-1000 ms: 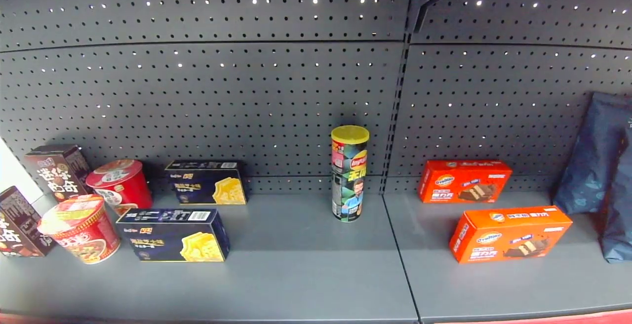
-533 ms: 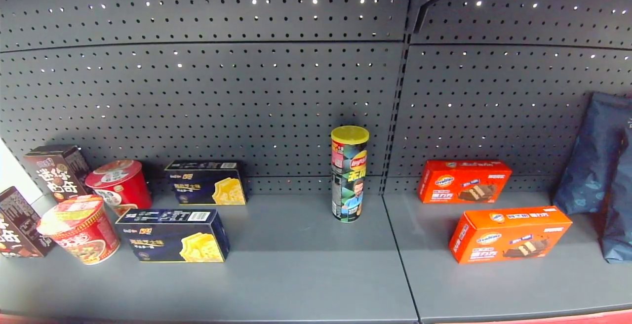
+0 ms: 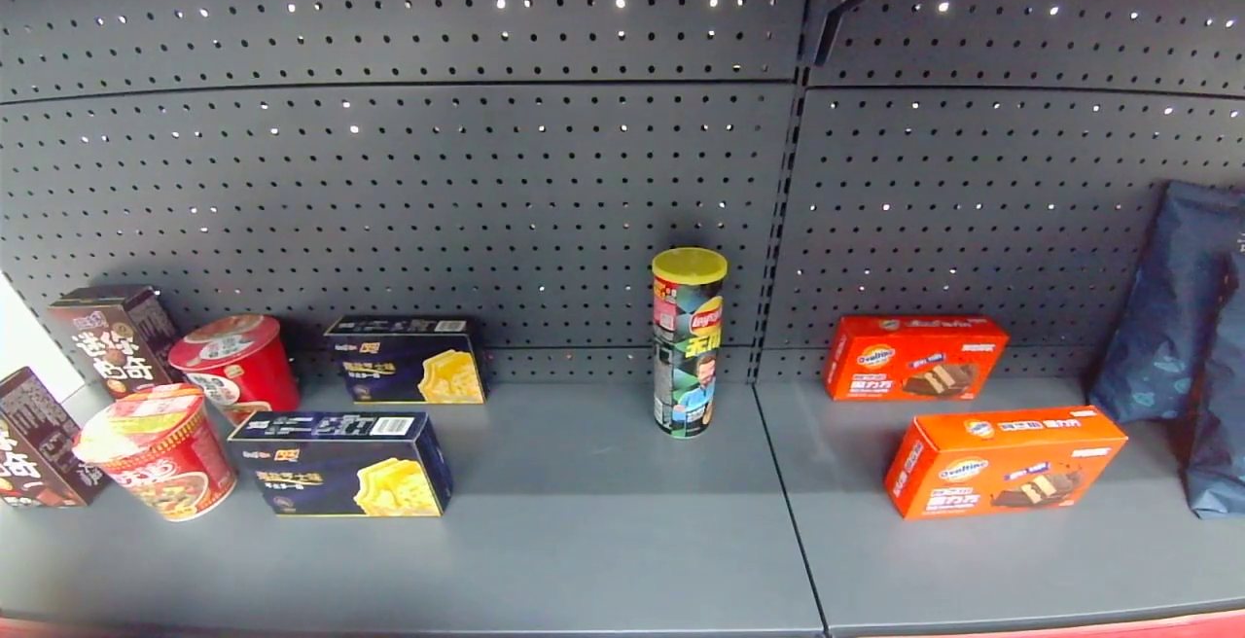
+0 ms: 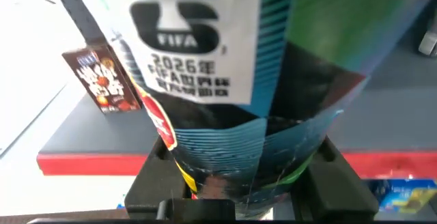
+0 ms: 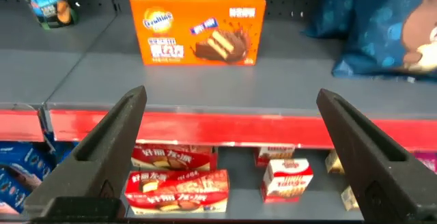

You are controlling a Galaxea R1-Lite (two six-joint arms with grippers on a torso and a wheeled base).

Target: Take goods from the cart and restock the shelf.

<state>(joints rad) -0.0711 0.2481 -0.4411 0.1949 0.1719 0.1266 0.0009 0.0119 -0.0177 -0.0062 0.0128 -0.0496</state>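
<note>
Chip canister, a tall cylinder in blue-green printed wrap (image 4: pixel 273 80), is pinched around its body by the jaws of the left gripper (image 4: pixel 242 162), short of the grey metal shelf (image 3: pixel 603 521). The right gripper (image 5: pixel 231 98) hangs with jaws spread wide before the shelf's red edge. Best set the held one upright beside the similar yellow-lidded canister (image 3: pixel 689 341), kept vertical so neither topples.

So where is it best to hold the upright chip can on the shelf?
Probably grip the chip can around its middle, coming level from the front. It stands upright, its round body is narrow, and the pegboard wall close behind blocks the back.
</note>
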